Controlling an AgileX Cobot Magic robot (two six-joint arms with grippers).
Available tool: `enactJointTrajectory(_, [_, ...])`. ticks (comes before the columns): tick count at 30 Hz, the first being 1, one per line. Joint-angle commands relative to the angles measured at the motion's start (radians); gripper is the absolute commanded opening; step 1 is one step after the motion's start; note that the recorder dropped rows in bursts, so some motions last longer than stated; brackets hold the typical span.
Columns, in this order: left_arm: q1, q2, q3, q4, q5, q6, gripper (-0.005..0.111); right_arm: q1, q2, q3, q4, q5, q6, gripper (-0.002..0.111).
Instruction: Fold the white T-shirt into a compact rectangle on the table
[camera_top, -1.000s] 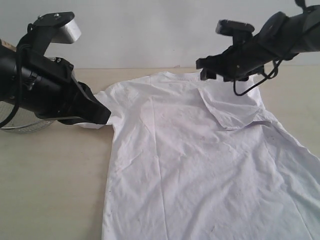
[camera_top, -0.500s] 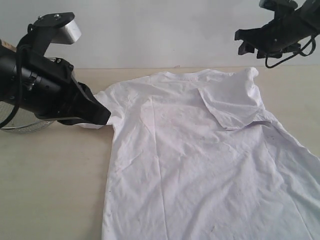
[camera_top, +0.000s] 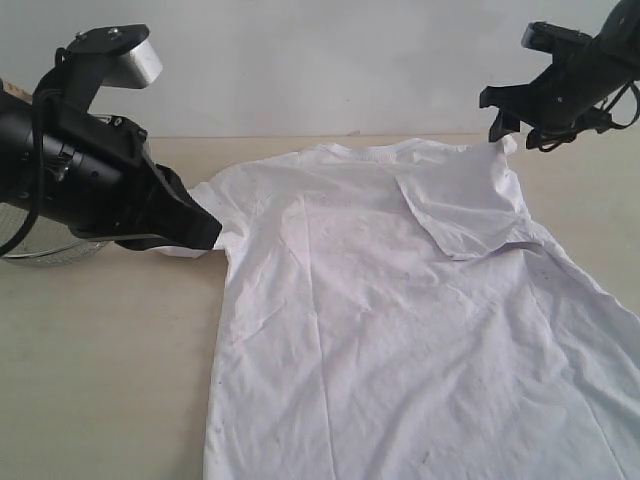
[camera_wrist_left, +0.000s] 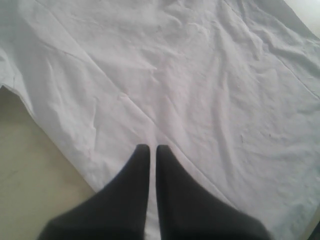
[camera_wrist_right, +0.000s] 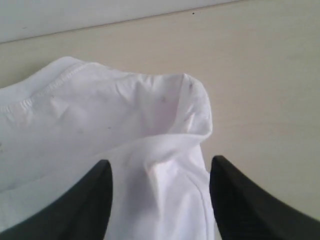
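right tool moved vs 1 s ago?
Yes. In the exterior view the right tool has shifted right, from over the white T-shirt near its neckline to the shirt's far shoulder corner.

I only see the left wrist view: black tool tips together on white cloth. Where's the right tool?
Observer: The right tool is open at the white T-shirt's far shoulder corner, with raised fabric between its jaws.
Operator: Is anything folded yet?
Observer: The sleeve on that side lies folded inward over the body.
Operator: Anything else around?
Observer: A silver mesh bowl sits partly hidden behind the left arm.
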Motion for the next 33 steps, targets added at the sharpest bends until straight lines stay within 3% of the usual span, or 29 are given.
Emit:
enactJointTrajectory(1, [0.002, -0.003, 0.004, 0.003, 0.001, -0.004, 0.005, -0.007, 0.016, -0.007, 0.076, -0.003, 0.008, 0.051])
enactJointTrajectory(5, [0.002, -0.003, 0.004, 0.003, 0.006, -0.004, 0.005, -0.007, 0.033, -0.005, 0.083, -0.046, 0.023, 0.049])
enactJointTrajectory(9, [0.002, -0.003, 0.004, 0.003, 0.006, -0.004, 0.005, -0.007, 0.033, -0.005, 0.084, -0.077, 0.023, 0.021])
enactJointTrajectory(14, [0.002, -0.003, 0.004, 0.003, 0.006, -0.004, 0.005, -0.007, 0.033, -0.005, 0.084, -0.058, 0.014, 0.020])
enactJointTrajectory(16, [0.002, -0.003, 0.004, 0.003, 0.006, -0.004, 0.005, -0.007, 0.033, -0.005, 0.084, -0.033, -0.004, 0.026])
enactJointTrajectory(17, [0.002, -0.003, 0.004, 0.003, 0.004, -0.004, 0.005, -0.007, 0.033, -0.005, 0.084, -0.023, -0.004, 0.040])
enactJointTrajectory(19, [0.002, -0.003, 0.004, 0.003, 0.004, -0.004, 0.005, -0.007, 0.033, -0.005, 0.084, -0.021, -0.004, 0.054])
enactJointTrajectory(21, [0.002, -0.003, 0.004, 0.003, 0.004, -0.004, 0.005, -0.007, 0.033, -0.005, 0.084, -0.021, -0.004, 0.056])
enactJointTrajectory(24, [0.002, -0.003, 0.004, 0.003, 0.004, -0.004, 0.005, -0.007, 0.033, -0.005, 0.084, -0.025, -0.004, 0.041])
enactJointTrajectory(28, [0.002, -0.003, 0.004, 0.003, 0.004, -0.004, 0.005, -0.007, 0.033, -0.005, 0.084, -0.039, -0.001, 0.003])
enactJointTrajectory(33, [0.002, -0.003, 0.004, 0.003, 0.008, -0.004, 0.005, -0.008, 0.031, -0.005, 0.032, -0.075, -0.003, 0.000])
